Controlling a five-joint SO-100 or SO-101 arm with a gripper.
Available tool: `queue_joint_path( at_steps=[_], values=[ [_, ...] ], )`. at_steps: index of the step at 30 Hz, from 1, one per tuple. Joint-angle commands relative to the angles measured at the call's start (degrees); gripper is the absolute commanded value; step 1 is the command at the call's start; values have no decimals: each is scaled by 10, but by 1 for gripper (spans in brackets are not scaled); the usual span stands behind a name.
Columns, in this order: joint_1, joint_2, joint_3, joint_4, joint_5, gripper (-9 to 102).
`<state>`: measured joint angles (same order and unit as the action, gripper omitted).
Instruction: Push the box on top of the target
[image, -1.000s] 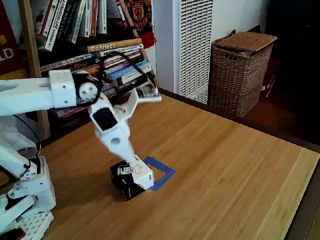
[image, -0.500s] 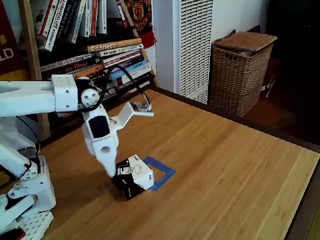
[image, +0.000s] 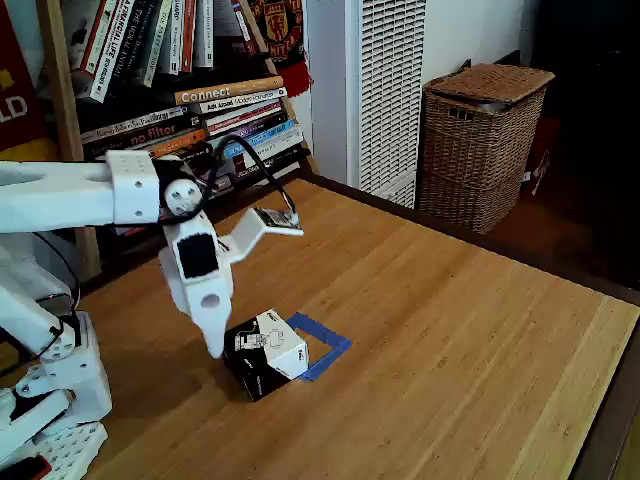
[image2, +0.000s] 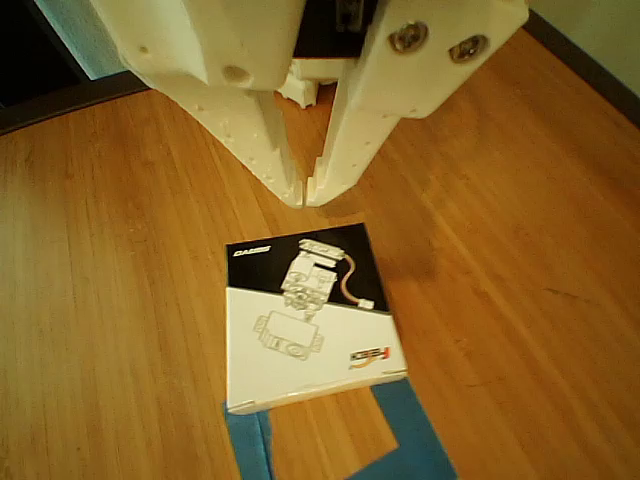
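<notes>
Gripper (image2: 305, 195) pinched shut on nothing, tips just behind the black end of the box (image2: 312, 315). Box lying on the wood, long axis pointing away from the fingertips, far edge overlapping the target (image2: 410, 440). Straight push along that axis probably needed.

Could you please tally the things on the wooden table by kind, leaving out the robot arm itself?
Black-and-white box: 1
Blue tape target: 1
Total: 2
The box partly overlaps the target.
</notes>
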<state>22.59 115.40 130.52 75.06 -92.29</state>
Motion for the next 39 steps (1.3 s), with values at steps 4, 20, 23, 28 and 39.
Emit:
queue_joint_path(
  at_steps=[4, 20, 23, 28, 39],
  values=[
    [11, -20, -15, -22, -14, 0],
    [37, -69, -30, -40, -45, 0],
    [35, -72, -36, -39, -44, 0],
    [34, -74, -45, -33, -47, 0],
    [22, -117, -73, -32, -31, 0]
  ],
)
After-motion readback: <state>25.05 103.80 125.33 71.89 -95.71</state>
